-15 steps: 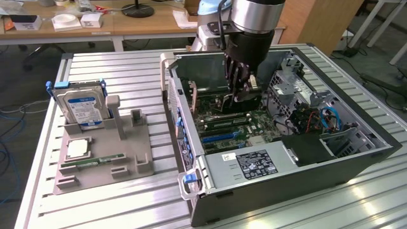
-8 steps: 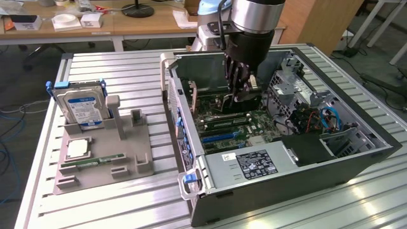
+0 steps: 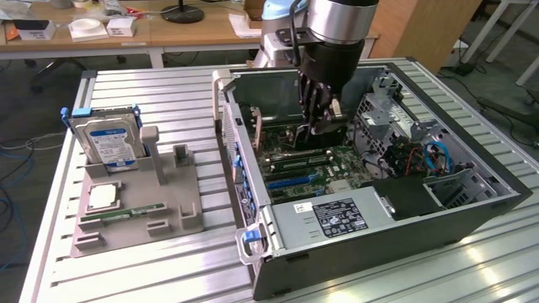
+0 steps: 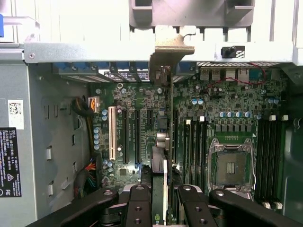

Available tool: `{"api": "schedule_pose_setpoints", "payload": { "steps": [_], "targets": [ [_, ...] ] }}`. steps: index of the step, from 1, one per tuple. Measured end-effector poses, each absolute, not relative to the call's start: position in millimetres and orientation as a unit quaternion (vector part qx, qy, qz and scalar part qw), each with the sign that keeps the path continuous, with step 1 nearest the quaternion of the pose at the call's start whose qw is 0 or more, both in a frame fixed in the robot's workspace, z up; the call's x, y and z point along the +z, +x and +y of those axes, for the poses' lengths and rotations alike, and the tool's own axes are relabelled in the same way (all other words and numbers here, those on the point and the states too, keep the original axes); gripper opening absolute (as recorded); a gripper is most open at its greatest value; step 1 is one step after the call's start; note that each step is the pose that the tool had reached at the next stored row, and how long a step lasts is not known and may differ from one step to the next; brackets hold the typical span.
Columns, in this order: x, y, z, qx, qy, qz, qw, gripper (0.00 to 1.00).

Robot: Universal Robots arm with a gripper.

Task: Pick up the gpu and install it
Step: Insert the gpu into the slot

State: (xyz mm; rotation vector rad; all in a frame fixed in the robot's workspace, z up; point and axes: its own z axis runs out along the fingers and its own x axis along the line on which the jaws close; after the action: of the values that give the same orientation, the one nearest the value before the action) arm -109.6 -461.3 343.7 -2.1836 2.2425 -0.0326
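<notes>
The arm reaches down into the open case [image 3: 379, 246], which lies on its side on the slatted table [image 3: 151, 101]. In the exterior view the gripper [image 3: 321, 124] hangs over the motherboard [image 3: 312, 167], at the end of the case away from the power supply [image 3: 329, 218]. In the wrist view its black fingers [image 4: 139, 203] are closed on the gpu [image 4: 165, 179], one on each face. The card is seen edge-on as a thin strip running away from the camera. It stands upright over the motherboard's row of long slots, on the socket side of the white slot [image 4: 112, 132] and between that slot and the empty CPU socket [image 4: 232, 165]. Its metal bracket [image 4: 170, 49] is at the far end, up against the case's rear wall. Whether the card's lower edge is seated in a slot or just above one cannot be told. At the exterior view's left, well apart from the case, a grey fixture [image 3: 177, 202] holds a blue-labelled hard drive [image 3: 105, 142] standing on edge and a RAM stick [image 3: 122, 211] lying flat nearer the camera.
</notes>
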Motion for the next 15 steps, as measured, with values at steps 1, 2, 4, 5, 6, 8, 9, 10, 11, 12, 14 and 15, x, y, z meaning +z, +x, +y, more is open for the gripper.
{"api": "schedule_pose_setpoints", "payload": {
  "steps": [1, 2, 4, 5, 6, 8, 9, 10, 11, 12, 14, 15],
  "targets": [
    [343.6, -108.6, -461.2, -0.01, -0.698, 0.716, 0.006, 0.26],
    [343.6, -107.4, -461.2, -0.01, -0.698, 0.716, 0.006, 0.26],
    [343.7, -106.1, -461.3, -0.01, -0.698, 0.716, 0.006, 0.26],
    [343.7, -106.1, -461.3, -0.01, -0.698, 0.716, 0.006, 0.26],
    [343.7, -106.1, -461.3, -0.01, -0.697, 0.716, 0.006, 0.26],
    [343.7, -106.1, -461.2, -0.01, -0.698, 0.716, 0.006, 0.26],
    [343.5, -106.0, -461.2, -0.01, -0.698, 0.716, 0.006, 0.26],
    [343.0, -106.0, -461.1, -0.01, -0.698, 0.716, 0.006, 0.26],
    [342.3, -106.0, -461.2, -0.01, -0.698, 0.716, 0.006, 0.26],
    [341.6, -106.0, -461.2, -0.01, -0.698, 0.716, 0.006, 0.26],
    [340.1, -106.0, -461.2, -0.01, -0.698, 0.716, 0.006, 0.26],
    [339.3, -106.0, -461.2, -0.01, -0.698, 0.716, 0.006, 0.26]
  ]
}}
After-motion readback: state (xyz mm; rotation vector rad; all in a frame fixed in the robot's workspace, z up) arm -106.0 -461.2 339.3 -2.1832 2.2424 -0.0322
